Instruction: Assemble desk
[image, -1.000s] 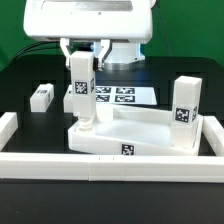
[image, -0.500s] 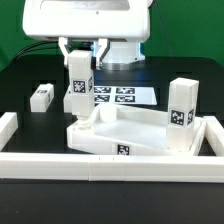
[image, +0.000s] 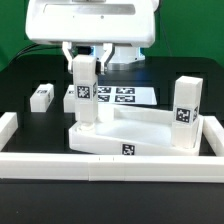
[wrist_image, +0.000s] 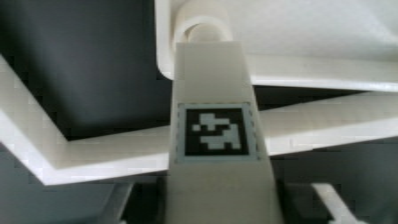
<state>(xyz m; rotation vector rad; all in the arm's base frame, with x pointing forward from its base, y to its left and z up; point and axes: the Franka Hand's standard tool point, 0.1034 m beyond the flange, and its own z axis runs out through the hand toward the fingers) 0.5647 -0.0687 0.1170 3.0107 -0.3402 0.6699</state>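
Progress: mounted leg (image: 184, 112) upright on desk slab (image: 135, 130) | gripper (image: 84, 52) clamped on second leg (image: 83, 92) at slab's other corner | loose leg (image: 41, 96) beside slab

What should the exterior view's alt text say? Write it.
The jaws grip a white tagged leg upright at the corner of the desk slab on the exterior view's left. A second leg stands at the slab's end on that view's right; a third leg lies on the table.

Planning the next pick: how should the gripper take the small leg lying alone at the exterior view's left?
Grip the lying leg across its two long sides, near the middle, coming straight down from above: it lies flat with bare table on both sides.
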